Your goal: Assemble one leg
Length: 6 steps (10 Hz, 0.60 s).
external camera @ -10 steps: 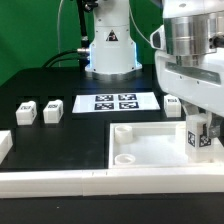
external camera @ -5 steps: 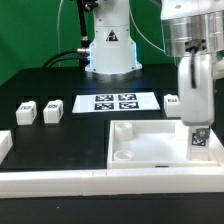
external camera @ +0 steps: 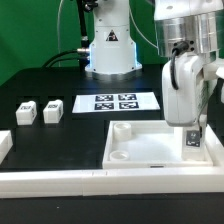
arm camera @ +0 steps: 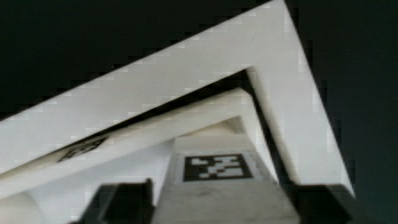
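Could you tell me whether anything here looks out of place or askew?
The panel sits slightly askew in the frame's corner. The gripper is opening around the upright leg over the panel, and two spare legs sit neatly beside the marker board.

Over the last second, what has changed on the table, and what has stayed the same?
The gripper, now opening around the leg, swung toward the exterior view's left over the square panel and now covers the loose leg that lay behind it. The two legs at the exterior view's left and the marker board stayed put, while the panel shifted a little to the left.
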Motion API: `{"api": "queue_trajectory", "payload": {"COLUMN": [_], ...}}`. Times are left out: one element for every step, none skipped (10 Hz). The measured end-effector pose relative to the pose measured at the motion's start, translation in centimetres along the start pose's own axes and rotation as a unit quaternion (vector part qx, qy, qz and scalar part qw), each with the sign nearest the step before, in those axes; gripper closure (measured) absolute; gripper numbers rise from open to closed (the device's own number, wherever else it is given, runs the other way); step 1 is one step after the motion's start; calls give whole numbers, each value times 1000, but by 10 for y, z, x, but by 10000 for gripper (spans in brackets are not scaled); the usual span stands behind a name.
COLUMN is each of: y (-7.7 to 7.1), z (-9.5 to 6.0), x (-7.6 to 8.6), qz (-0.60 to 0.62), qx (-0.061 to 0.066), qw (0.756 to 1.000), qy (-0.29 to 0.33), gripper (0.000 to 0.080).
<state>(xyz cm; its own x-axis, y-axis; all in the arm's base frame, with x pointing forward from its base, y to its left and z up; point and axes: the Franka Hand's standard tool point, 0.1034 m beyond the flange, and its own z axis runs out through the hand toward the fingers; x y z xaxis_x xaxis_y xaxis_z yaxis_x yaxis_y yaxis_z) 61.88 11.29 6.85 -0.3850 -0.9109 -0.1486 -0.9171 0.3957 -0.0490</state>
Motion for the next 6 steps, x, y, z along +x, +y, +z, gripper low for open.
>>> {"api": "queue_trajectory", "payload": {"y": [0,0,0,0,0,1], "z": [0,0,0,0,0,0], "x": [0,0,-1,-1,-1,-1], "qz": [-2,-4,-5,-6,-7,-8], "qx": [0,0,0,0,0,0], "qw": [1000,1000,1000,1000,1000,1000], "qy": [0,0,0,0,0,0], "gripper": [251,182,182,155,151,151]}}
